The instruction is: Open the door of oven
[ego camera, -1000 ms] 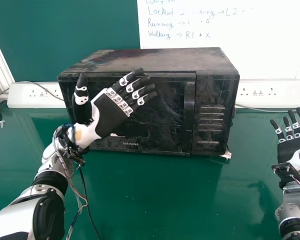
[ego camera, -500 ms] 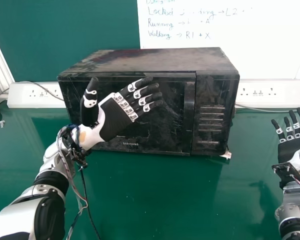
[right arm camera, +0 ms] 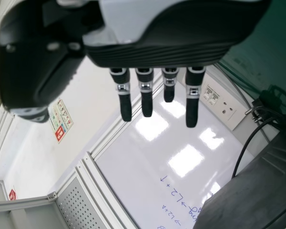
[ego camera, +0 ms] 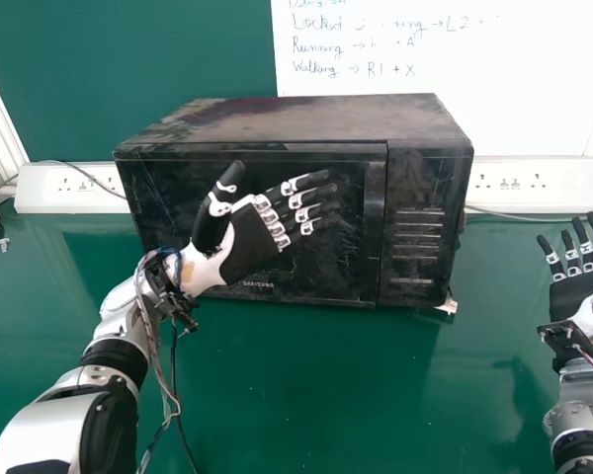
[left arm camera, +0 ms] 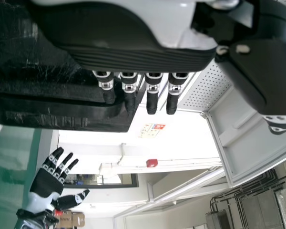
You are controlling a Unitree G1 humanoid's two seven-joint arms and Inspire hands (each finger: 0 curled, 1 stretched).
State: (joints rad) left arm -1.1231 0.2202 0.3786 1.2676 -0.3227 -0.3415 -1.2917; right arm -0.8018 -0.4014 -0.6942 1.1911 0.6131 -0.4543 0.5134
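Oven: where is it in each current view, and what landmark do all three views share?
Head view: oven, upper middle, behind the left hand.
Left wrist view: oven, its dark front partly behind that hand's fingers.
Right wrist view: part of the oven, beside the whiteboard.
Shared landmark: the right hand.

The left hand (ego camera: 249, 242) is blocking the way across the front of the oven (ego camera: 306, 118). Room is opening over the table (ego camera: 474, 395) to the oven's right, with a socket strip (ego camera: 563, 186) standing behind.
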